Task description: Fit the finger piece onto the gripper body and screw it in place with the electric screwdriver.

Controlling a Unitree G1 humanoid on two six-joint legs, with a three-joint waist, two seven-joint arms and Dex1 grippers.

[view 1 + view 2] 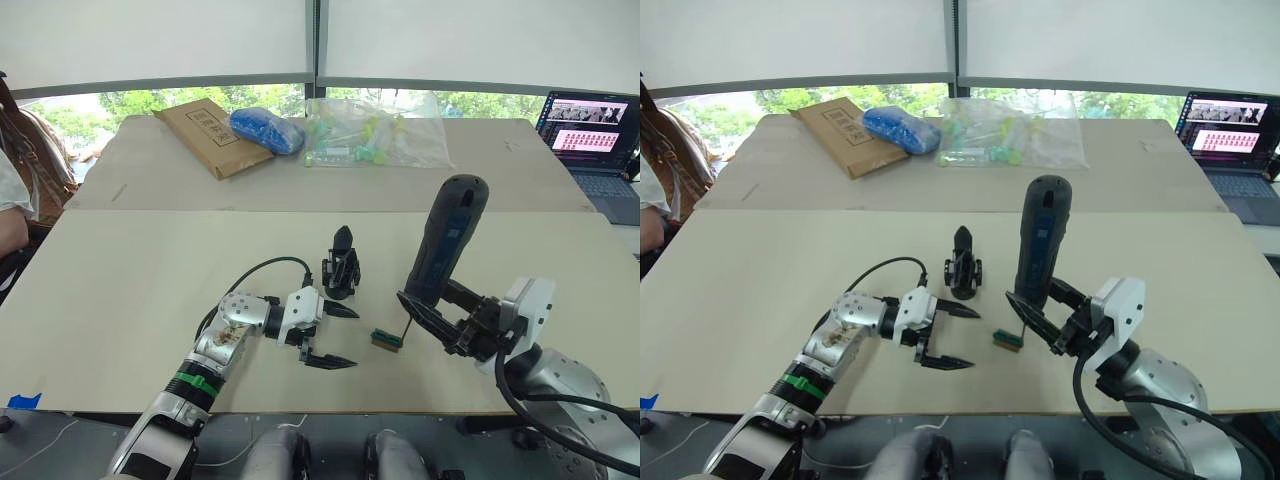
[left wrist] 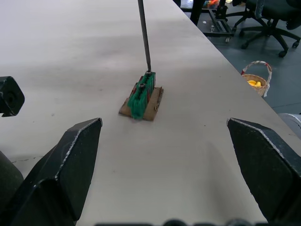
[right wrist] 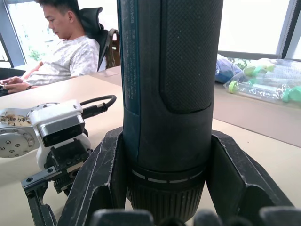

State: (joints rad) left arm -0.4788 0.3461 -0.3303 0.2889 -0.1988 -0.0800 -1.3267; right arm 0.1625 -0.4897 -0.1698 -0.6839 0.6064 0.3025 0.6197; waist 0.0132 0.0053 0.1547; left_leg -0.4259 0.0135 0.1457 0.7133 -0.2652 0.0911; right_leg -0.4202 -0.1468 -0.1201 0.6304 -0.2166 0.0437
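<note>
You had the right gripper (image 1: pixel 432 322) clenched on the electric screwdriver (image 1: pixel 445 240), its bit touching the small green block (image 2: pixel 141 92) ahead of the left gripper (image 1: pixel 331 335), whose jaws stood released, with the gripper body (image 1: pixel 341 268) just beyond them on the worktop (image 1: pixel 130 300).

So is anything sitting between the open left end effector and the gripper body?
Nothing visible does. The left end effector is open just in front of the gripper body, with bare table between them; the small green block lies off to its right.
</note>
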